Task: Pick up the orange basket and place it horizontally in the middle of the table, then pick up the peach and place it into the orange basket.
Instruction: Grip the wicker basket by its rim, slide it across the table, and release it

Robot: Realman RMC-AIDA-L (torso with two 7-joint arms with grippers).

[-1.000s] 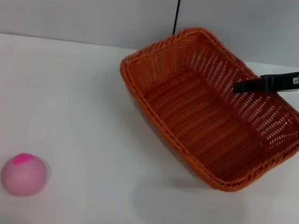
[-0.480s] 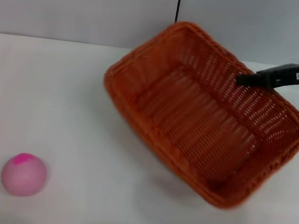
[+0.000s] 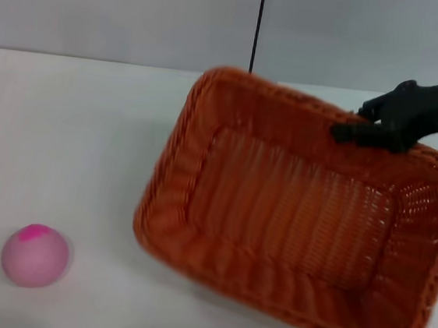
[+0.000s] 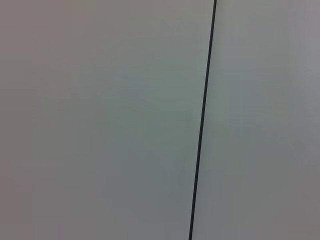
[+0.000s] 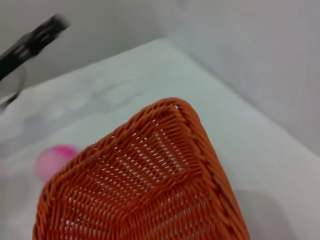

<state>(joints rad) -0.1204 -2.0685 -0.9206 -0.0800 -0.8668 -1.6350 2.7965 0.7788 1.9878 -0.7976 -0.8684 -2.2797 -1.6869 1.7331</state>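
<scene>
Head view: the right claw (image 3: 346, 133) bites the far long rim of the orange basket (image 3: 291, 219), at about two o'clock in the frame; its jaws are clamped together on the braid with only the wicker between them. The basket hangs tilted from that one hold, lifted clear of the worktop (image 3: 88, 142), its open mouth turned toward the camera and its low corner at about five o'clock. The peach (image 3: 35, 255) sits well apart at eight o'clock on the worktop, magenta patch up. The left claw is out of sight; its wrist camera faces only a bare wall.

The risk, as I judge it: a big basket held by one edge can pivot or slip in the claw, so it may land skewed rather than horizontal.
</scene>
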